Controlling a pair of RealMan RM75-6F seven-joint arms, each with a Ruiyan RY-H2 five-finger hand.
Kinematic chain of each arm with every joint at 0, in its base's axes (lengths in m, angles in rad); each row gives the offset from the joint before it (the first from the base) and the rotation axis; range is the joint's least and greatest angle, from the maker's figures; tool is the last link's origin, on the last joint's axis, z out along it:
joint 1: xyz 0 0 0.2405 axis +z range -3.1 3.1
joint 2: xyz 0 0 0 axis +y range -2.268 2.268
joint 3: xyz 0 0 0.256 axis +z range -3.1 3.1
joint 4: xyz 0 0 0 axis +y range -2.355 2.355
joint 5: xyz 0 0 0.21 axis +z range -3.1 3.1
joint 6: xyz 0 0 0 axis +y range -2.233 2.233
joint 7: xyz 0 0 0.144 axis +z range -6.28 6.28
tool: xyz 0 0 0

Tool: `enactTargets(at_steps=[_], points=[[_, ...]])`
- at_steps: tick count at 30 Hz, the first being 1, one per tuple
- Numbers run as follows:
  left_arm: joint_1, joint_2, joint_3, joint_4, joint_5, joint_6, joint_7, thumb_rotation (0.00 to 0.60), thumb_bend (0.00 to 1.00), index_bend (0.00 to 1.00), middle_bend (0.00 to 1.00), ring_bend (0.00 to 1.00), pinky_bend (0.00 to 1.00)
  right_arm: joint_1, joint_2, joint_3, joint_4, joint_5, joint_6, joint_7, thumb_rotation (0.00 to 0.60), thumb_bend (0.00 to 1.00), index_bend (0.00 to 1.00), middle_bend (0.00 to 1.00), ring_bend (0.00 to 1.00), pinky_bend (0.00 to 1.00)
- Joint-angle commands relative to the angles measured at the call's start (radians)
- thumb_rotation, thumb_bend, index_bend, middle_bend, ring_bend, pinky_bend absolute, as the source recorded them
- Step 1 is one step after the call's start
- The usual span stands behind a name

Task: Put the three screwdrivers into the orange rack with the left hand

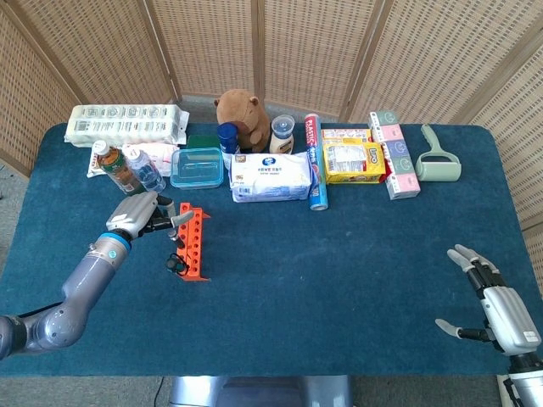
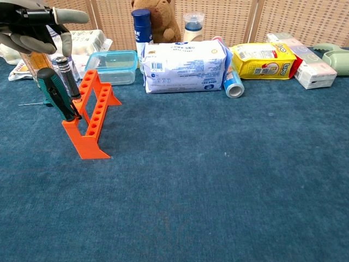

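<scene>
The orange rack (image 1: 194, 242) (image 2: 91, 113) stands on the blue cloth at the left. A green-and-black-handled screwdriver (image 2: 56, 93) (image 1: 176, 263) leans in its near end. A second screwdriver (image 2: 67, 78) with a grey-black handle sits in the rack just behind it. A thin metal shaft (image 2: 30, 103) shows left of the rack; I cannot tell which tool it belongs to. My left hand (image 1: 141, 217) (image 2: 34, 27) hovers just left of the rack's far end, above the handles, fingers partly closed and holding nothing. My right hand (image 1: 497, 304) hovers open at the near right edge.
Bottles (image 1: 119, 167), a clear blue-lidded box (image 1: 197, 167), a wipes pack (image 1: 271, 176), a plush toy (image 1: 243, 116) and boxes (image 1: 355, 159) line the far side, close behind the rack. A wicker screen stands behind the table.
</scene>
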Motion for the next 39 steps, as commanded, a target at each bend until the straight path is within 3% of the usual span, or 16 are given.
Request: enactTargets(at_steps=[1, 10, 29, 39], points=[[-0.026, 0.011, 0.008, -0.017, -0.065, -0.002, 0.042, 0.000, 0.00, 0.58, 0.97, 1.00, 1.00, 0.000, 0.000, -0.001, 0.000, -0.002, 0.000, 0.000, 0.600, 0.02, 0.07, 0.03, 0.00, 0.00], [-0.021, -0.016, -0.008, -0.009, -0.086, 0.002, 0.035, 0.000, 0.00, 0.58, 0.97, 1.00, 1.00, -0.002, 0.001, -0.001, -0.001, -0.002, 0.004, 0.001, 0.600, 0.02, 0.07, 0.03, 0.00, 0.00], [-0.040, 0.012, -0.015, -0.058, -0.134, -0.011, 0.059, 0.000, 0.00, 0.58, 0.97, 1.00, 1.00, -0.006, 0.008, -0.002, 0.001, -0.009, 0.016, 0.020, 0.600, 0.02, 0.07, 0.03, 0.00, 0.00], [0.037, 0.032, -0.056, -0.060, 0.011, 0.048, -0.023, 0.000, 0.00, 0.58, 0.97, 1.00, 1.00, -0.007, 0.009, -0.002, 0.003, -0.012, 0.018, 0.025, 0.600, 0.02, 0.07, 0.03, 0.00, 0.00]])
